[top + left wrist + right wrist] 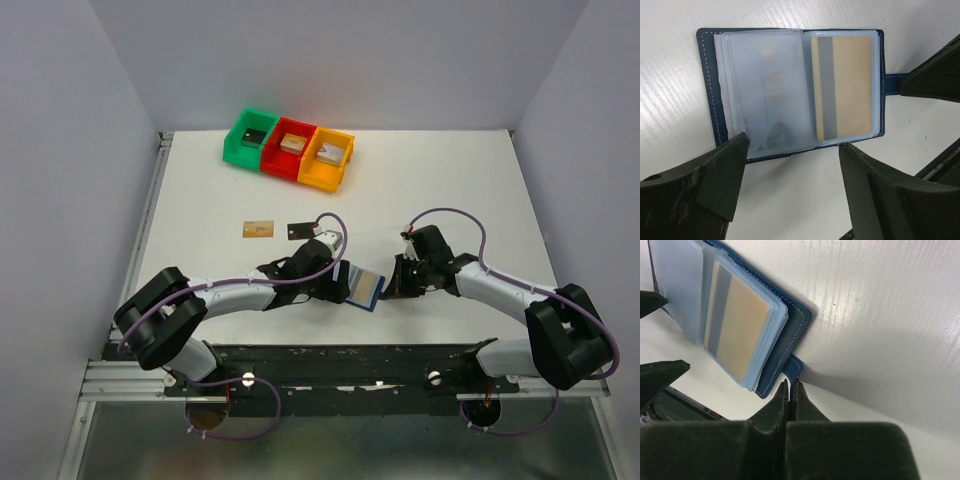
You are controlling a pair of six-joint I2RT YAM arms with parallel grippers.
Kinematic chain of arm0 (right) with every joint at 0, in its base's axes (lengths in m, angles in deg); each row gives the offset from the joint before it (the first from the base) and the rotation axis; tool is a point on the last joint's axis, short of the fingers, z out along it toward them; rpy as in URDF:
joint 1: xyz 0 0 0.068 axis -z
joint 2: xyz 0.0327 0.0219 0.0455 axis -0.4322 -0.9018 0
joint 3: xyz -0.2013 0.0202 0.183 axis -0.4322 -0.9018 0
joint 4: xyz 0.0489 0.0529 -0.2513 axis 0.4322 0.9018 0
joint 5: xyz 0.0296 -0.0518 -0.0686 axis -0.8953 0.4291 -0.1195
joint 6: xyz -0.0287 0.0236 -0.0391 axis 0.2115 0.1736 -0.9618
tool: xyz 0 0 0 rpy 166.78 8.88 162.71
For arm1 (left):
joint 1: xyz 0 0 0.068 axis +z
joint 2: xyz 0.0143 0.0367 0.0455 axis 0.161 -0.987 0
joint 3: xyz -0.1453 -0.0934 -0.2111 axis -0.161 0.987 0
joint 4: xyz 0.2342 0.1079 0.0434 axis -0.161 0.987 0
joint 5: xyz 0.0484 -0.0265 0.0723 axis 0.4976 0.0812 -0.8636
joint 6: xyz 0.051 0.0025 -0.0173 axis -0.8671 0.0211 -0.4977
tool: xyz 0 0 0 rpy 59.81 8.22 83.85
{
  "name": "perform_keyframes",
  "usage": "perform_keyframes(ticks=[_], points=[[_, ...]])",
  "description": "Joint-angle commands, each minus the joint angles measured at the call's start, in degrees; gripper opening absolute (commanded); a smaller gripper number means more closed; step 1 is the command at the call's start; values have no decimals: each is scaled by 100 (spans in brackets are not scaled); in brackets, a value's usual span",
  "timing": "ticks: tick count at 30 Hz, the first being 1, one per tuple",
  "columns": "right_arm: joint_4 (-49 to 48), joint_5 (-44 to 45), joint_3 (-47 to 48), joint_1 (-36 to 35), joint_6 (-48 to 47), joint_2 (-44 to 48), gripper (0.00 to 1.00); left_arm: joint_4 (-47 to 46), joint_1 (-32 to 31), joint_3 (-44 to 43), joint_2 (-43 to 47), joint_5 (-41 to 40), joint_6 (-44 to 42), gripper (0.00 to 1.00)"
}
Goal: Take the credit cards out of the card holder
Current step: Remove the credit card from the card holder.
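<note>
Beyond card holder (366, 286), tan card (258, 229), black card (300, 229), three bins (282, 168)

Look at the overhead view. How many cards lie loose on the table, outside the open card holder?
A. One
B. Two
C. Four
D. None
B: a tan-gold card and a black card lie side by side on the table, apart from the card holder.
</note>
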Motion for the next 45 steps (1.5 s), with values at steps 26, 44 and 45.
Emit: perform_keyframes(ticks=[26, 44, 45], points=[[-109, -63, 14, 11, 61, -233, 0, -642, -226, -990, -1048, 1956, -754, 83], [111, 209, -3, 11, 184, 48, 9, -133, -595, -1843, -1654, 2422, -1246, 82], [146, 236, -12, 20, 193, 75, 10, -132, -630, -1843, -1611, 2379, -1290, 82]])
